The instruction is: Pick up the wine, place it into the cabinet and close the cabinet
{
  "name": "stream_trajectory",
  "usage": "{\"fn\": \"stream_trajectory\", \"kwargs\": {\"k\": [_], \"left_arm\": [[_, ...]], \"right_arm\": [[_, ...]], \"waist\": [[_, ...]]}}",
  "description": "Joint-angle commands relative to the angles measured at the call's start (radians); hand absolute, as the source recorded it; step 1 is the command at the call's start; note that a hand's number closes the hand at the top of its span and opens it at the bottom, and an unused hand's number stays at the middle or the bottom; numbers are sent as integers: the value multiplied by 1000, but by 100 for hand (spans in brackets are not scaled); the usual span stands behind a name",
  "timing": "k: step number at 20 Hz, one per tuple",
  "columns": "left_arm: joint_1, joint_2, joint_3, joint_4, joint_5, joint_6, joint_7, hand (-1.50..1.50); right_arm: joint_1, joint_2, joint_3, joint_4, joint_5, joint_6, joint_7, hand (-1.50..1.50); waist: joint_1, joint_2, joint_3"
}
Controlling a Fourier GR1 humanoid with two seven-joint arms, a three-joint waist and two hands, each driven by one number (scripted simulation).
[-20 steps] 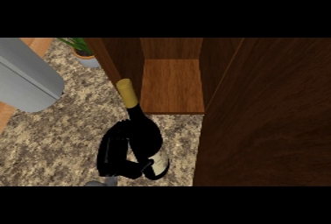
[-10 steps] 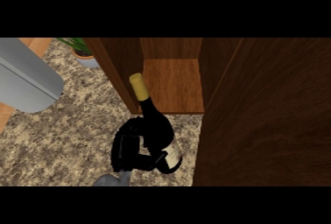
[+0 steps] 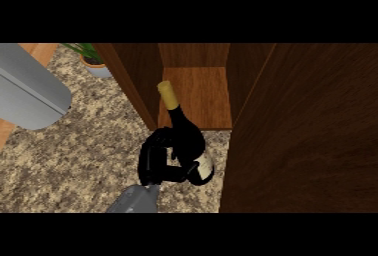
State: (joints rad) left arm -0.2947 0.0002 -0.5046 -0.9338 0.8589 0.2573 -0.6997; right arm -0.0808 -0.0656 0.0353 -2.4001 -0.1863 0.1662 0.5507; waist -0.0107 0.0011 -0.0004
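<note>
In the head view we hold the wine bottle in our left robot hand, the fingers curled round its dark body just above the pale label. The bottle leans forward, its gold-capped neck pointing into the cabinet opening, with the cap already over the front edge of the wooden shelf while the base hangs above the speckled worktop. The open cabinet door stands close on the right, and the cabinet's left wall lies just beside the bottle neck. Our right robot hand does not show; a large grey shape fills the worktop's left side, and a small potted plant sits at its far edge.

As we judge it, the risk is a knock: the neck is so near the left wall that a slight drift that way could catch it, and the tilt could make the bottle topple once set down.

Against the picture half a second earlier, the bottle has advanced, its cap now further over the shelf, and our hand has come nearer the opening.
</note>
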Motion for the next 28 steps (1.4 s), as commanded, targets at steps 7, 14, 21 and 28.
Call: {"fn": "stream_trajectory", "kwargs": {"k": [7, 14, 21, 28], "left_arm": [[-192, 0, -44, 190, 145, -6, -87, 150], [-338, 0, -45, 265, 242, 75, -32, 150], [-467, 0, 62, 429, 257, -5, -50, 150], [-625, 0, 115, 558, 287, -20, 3, 150]], "right_arm": [[24, 16, -24, 14, -37, 12, -65, -150], [-17, 10, -20, 13, -41, -10, -10, -150], [29, 1, -40, 40, -54, 43, -86, -150], [-12, 3, -16, -7, -49, -4, -4, -150]], "waist": [[-2, 1, 0], [-8, 2, 0], [-12, 4, 0], [-22, 7, 0]]}}
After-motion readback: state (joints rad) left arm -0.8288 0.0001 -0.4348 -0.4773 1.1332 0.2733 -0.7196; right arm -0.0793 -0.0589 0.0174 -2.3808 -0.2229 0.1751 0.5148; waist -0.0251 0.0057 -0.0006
